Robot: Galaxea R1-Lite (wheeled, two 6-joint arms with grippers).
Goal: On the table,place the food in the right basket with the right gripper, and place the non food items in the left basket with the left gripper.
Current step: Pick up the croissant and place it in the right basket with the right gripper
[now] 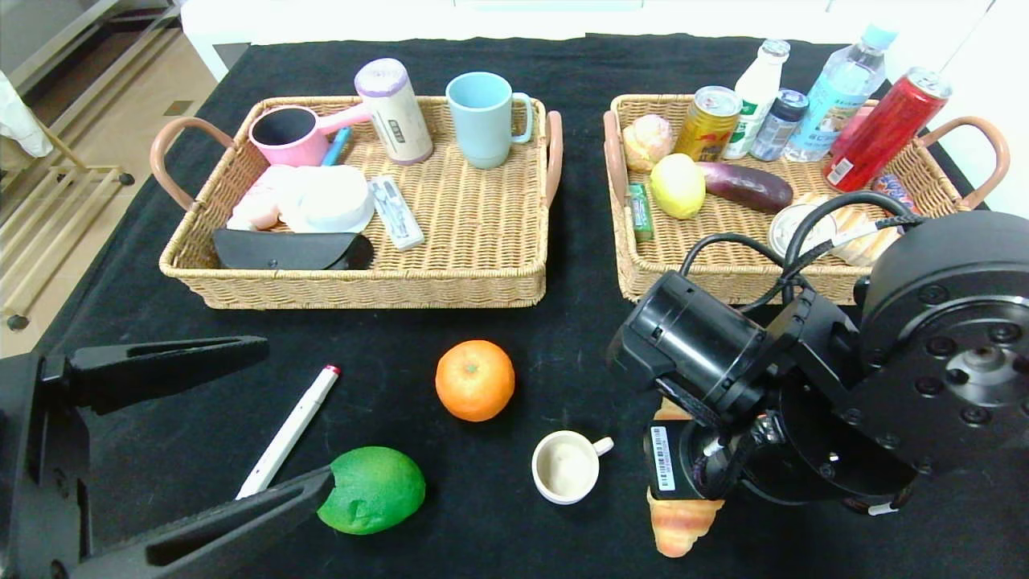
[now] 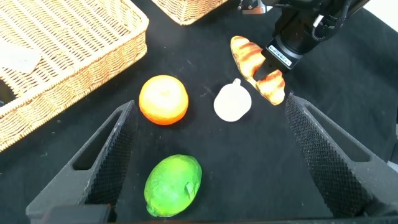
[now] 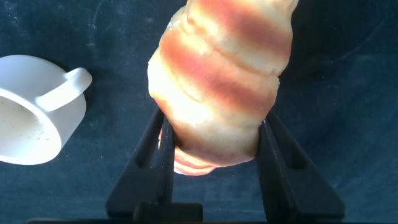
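Head view: right gripper clamps croissant beside white cup.

Black cloth covers my whole work surface, faint specks and creases in it. Beyond its far edge, a white surface runs across the top. Off to my left, tan tiled floor with a dark inset square. A pale wooden rack with slats stands there on small dark feet. White fabric hangs at the far left edge. Light is bright and even.
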